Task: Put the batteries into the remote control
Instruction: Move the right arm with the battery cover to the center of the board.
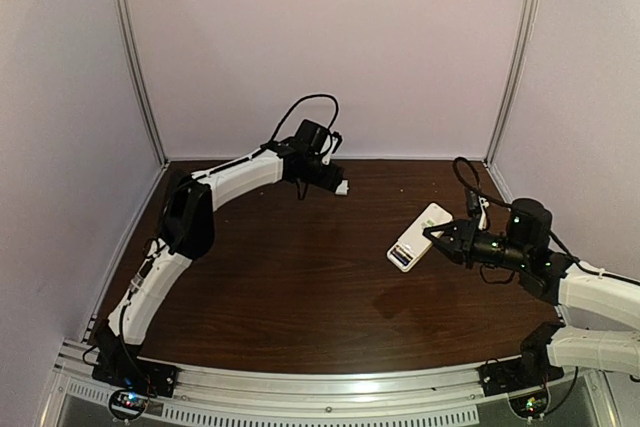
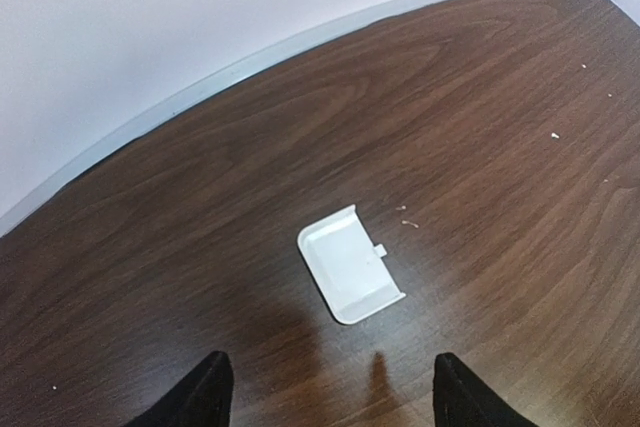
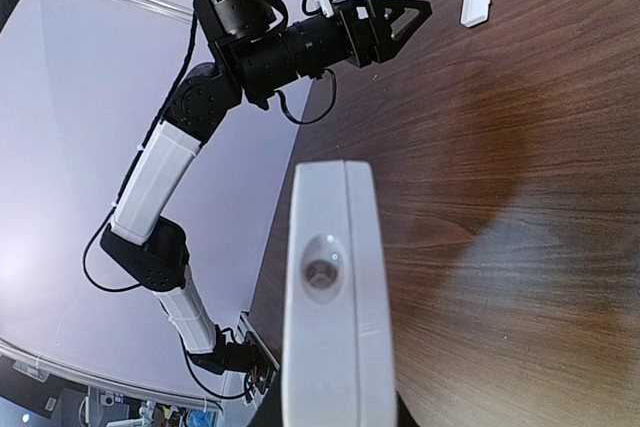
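Note:
The white remote control (image 1: 422, 235) is off the table, held by my right gripper (image 1: 447, 240), which is shut on its right end. In the right wrist view I see it end-on (image 3: 335, 297), and it hides the fingers. Its near-left end shows two batteries in an open compartment. No loose batteries are in view. My left gripper (image 2: 335, 399) is open and empty at the back centre of the table, its fingertips (image 2: 208, 392) wide apart just short of a small flat white plastic piece (image 2: 350, 264).
The flat white piece also shows in the top view (image 1: 343, 188) and in the right wrist view (image 3: 476, 4), beside the left arm's wrist (image 3: 300, 42). Pale walls enclose the dark wooden table (image 1: 300, 287) at the back and sides. A metal rail (image 1: 320, 392) runs along the near edge.

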### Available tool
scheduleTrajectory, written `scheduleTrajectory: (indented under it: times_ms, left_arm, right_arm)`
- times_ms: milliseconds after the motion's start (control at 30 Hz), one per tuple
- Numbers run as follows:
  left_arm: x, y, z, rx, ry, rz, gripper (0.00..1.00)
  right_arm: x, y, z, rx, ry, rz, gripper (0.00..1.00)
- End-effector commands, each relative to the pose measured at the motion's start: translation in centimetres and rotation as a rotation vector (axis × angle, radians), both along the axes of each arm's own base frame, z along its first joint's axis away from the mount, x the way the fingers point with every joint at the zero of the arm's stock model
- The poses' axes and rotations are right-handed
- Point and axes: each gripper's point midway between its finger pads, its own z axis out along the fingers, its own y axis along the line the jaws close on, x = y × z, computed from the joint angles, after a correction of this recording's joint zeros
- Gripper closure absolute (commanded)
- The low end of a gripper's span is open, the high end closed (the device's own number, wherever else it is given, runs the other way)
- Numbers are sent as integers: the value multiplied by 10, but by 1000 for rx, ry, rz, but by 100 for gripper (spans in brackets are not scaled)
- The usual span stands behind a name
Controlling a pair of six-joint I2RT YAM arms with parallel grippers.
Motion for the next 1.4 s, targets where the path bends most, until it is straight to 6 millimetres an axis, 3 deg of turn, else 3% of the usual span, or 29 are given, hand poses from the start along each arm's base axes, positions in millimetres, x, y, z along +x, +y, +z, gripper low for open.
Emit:
scheduleTrajectory:
  times_ms: [0,267,433,600,733,833,933,1167,1333,1367]
  left_arm:
    - [15,4,-4,23,-43,21,30]
    - [24,14,-16,31,-31,54,29]
    - [25,28,-21,54,-1,72,30]
    - [23,33,-3,15,7,69,24]
    - [22,37,33,-32,-20,61,20]
    - [17,41,53,-40,-40,53,10]
    - [11,48,57,-32,-39,60,3]
    - [7,71,59,-54,-22,90,2]
    - [4,78,67,-79,-34,94,3]
    - [4,78,67,-84,-32,90,3]
  right_arm:
    - [1,1,12,21,-40,8,100]
    - [4,0,4,-9,-29,2,100]
    - [19,3,0,-68,-37,-11,100]
    - [46,15,-6,-130,-50,6,100]
    - [84,21,-5,-194,-89,-31,100]
    - [118,28,1,-186,-123,-58,100]
    - [157,40,8,-171,-158,-78,100]
    - [238,68,6,-180,-201,-104,100]
    - [286,72,-12,-235,-200,-147,100]
    - [293,72,-24,-251,-186,-154,100]
